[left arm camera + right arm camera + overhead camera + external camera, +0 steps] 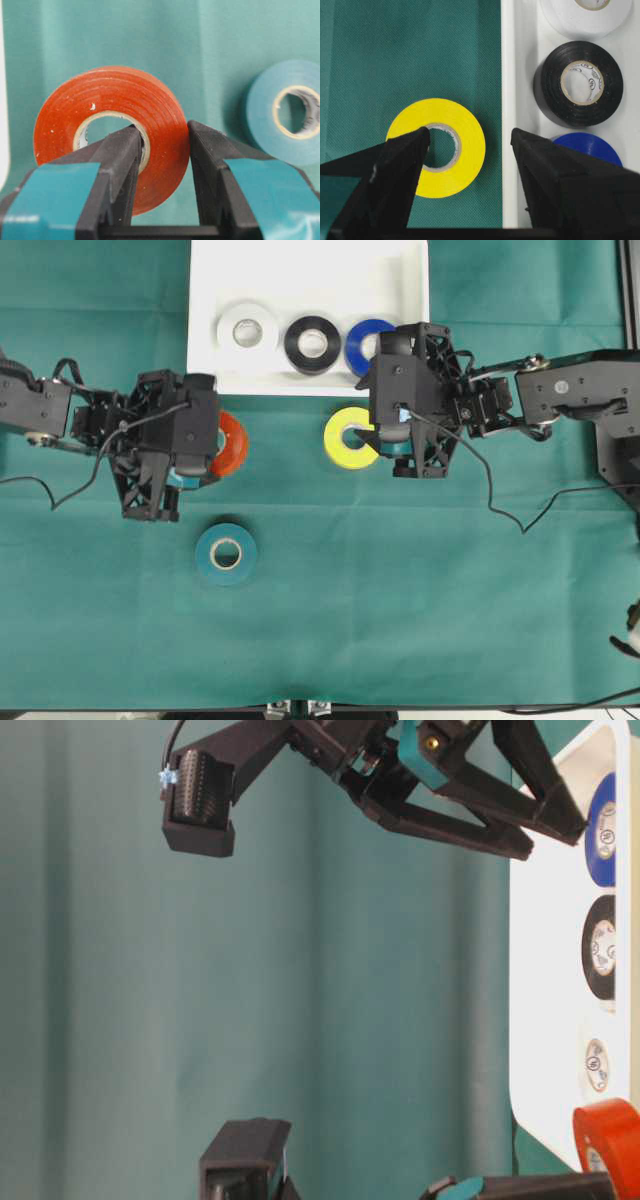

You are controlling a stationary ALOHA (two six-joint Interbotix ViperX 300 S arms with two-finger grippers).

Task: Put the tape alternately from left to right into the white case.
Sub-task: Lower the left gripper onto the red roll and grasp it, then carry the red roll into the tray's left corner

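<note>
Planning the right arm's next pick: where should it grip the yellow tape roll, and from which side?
The yellow roll lies flat on the cloth beside the white case. Probably best from above: one finger of the open right gripper into the core hole, the other outside, pinching the ring wall.

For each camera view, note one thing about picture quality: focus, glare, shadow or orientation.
Overhead: even light, sharp, the white case close to washed out. Table-level: picture looks turned sideways, the cloth streaked with soft shadow bands. Left wrist: the red-orange roll fairly crisp, the teal roll behind it soft. Right wrist: the yellow roll sharp, the near fingers dark and blurred.
</note>
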